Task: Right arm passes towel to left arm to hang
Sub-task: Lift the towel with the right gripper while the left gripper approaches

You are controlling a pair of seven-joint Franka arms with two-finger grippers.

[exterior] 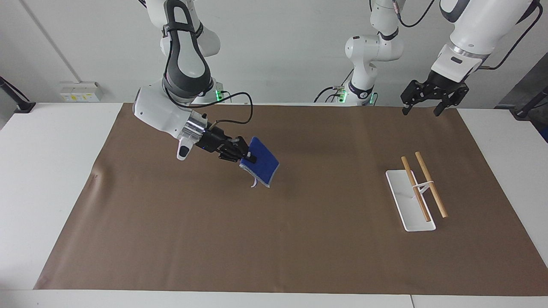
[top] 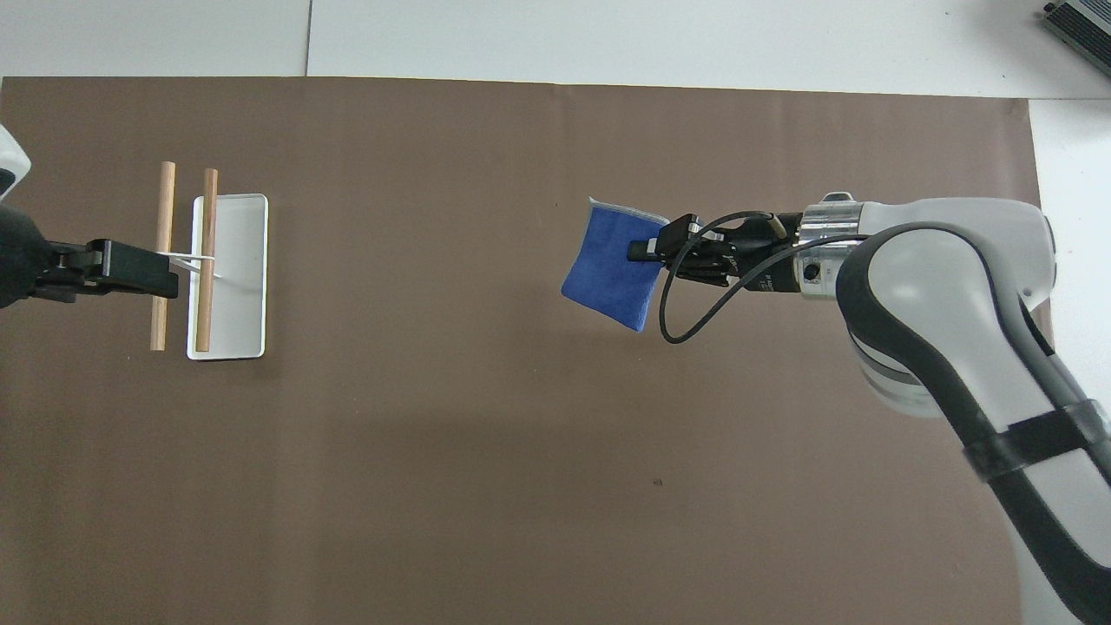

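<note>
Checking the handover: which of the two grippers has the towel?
The right gripper, raised over the mat, is shut on the blue towel; the left gripper is open and holds nothing.
</note>
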